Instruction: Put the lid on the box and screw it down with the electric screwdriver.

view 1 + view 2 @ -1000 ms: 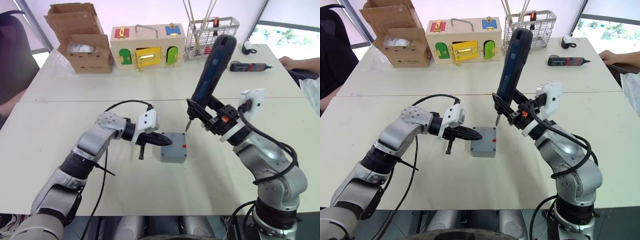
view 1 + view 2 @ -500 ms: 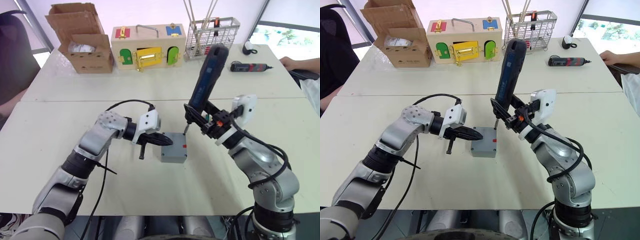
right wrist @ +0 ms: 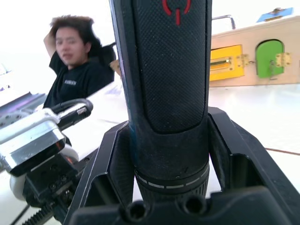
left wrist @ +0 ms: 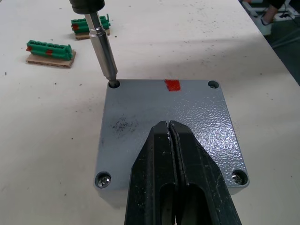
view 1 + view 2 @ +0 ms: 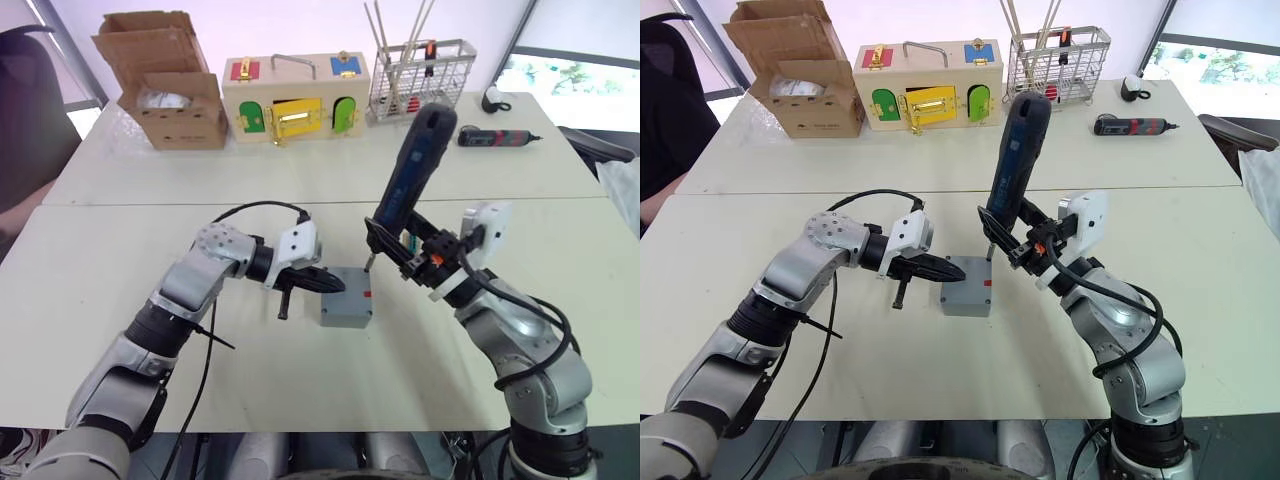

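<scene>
Speckled matt grey plastic lid [image 4: 165, 121], shiny metal bit [image 4: 103, 54], finely textured black screwdriver grip [image 3: 168, 70], matt pale tabletop [image 4: 42, 122].

The lid [image 4: 164, 122] sits on the box [image 5: 346, 310] at table [image 5: 120, 330] centre, the left gripper [image 4: 171, 140] resting on it from the left, the electric screwdriver [image 5: 410, 180] standing in its far corner hole, with the wooden box [image 5: 295, 95] behind.

**Hidden and cut-off items**

- Box [image 5: 346, 312]: interior covered by the lid [image 4: 168, 122].
- Lid: near edge hidden behind the left gripper [image 4: 169, 129].
- Electric screwdriver [image 5: 412, 170]: upper body cut off in the left wrist view; bit tip sunk in a corner hole.
- Person [image 3: 77, 61]: blurred.
- Green connector blocks [image 4: 49, 48]: markings unreadable.
</scene>
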Motion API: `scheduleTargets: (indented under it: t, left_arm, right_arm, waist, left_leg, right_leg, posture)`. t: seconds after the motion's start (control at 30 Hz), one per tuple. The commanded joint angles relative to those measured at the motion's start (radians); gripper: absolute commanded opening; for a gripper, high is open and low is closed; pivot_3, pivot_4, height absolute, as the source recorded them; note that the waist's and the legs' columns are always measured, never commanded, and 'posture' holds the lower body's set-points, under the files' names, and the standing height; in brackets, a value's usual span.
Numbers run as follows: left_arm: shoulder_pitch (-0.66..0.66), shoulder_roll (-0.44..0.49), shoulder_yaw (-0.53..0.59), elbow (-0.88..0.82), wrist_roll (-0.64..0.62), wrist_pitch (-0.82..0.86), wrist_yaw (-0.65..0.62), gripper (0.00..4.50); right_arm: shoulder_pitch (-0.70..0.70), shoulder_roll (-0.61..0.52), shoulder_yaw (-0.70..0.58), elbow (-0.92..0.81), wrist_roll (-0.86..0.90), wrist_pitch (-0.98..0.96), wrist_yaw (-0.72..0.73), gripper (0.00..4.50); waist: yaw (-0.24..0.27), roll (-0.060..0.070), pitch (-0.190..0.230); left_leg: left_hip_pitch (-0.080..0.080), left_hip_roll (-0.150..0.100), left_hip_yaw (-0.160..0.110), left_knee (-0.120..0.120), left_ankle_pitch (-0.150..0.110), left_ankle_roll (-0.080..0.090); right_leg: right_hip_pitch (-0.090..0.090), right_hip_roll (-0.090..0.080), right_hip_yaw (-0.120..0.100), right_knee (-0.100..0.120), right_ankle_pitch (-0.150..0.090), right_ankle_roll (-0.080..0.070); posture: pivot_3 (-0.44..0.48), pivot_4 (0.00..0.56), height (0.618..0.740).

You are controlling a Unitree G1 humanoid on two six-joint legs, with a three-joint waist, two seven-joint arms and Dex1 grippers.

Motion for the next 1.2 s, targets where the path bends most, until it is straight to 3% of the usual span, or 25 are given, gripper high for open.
scheduleTargets:
  t: [0.03,0.27,0.5,0.83,1.2]
  left_arm:
    - [-0.009,0.005,-0.025,0.012,0.029,-0.019,-0.019,0.0]
    - [-0.012,-0.011,-0.038,0.04,0.053,-0.037,-0.02,0.0]
    - [-0.008,-0.008,-0.069,0.067,0.114,-0.1,-0.008,0.0]
    - [0.01,-0.015,-0.073,0.051,0.12,-0.106,0.003,0.0]
    - [0.014,-0.019,-0.067,0.028,0.111,-0.09,0.01,0.0]
  right_arm:
    - [0.055,-0.016,0.095,0.011,-0.022,-0.015,0.046,1.83]
    - [0.098,-0.066,0.176,0.054,-0.138,-0.117,0.073,1.83]
    - [0.096,-0.127,0.207,0.088,-0.204,-0.117,0.106,1.83]
    - [0.113,-0.1,0.173,0.095,-0.144,-0.053,0.091,1.83]
    - [0.117,-0.121,0.183,0.149,-0.193,-0.039,0.077,1.83]
  waist:
    - [0.0,0.0,0.0]
    - [0.001,-0.002,-0.003]
    - [0.005,-0.008,-0.017]
    - [0.007,-0.01,-0.023]
    - [0.008,-0.012,-0.027]
  left_leg:
    - [0.001,0.0,0.0,0.0,0.0,0.0]
    - [0.016,0.004,0.0,-0.003,-0.006,0.01]
    - [0.017,0.006,-0.001,-0.003,-0.007,0.01]
    - [0.02,0.006,-0.002,-0.003,-0.007,0.011]
    - [0.021,0.006,-0.003,-0.003,-0.008,0.012]
  right_leg:
    - [0.001,0.0,0.0,0.0,0.0,0.0]
    - [0.021,0.005,0.0,-0.014,-0.001,0.001]
    - [0.023,0.007,0.0,-0.015,-0.001,0.001]
    - [0.027,0.006,0.001,-0.016,-0.001,0.001]
    - [0.028,0.005,0.001,-0.017,-0.001,0.001]
  posture:
    - [0.0,0.15,0.74]
    - [0.0,0.15,0.74]
    - [0.0,0.15,0.74]
    - [0.0,0.15,0.74]
    - [0.0,0.15,0.74]
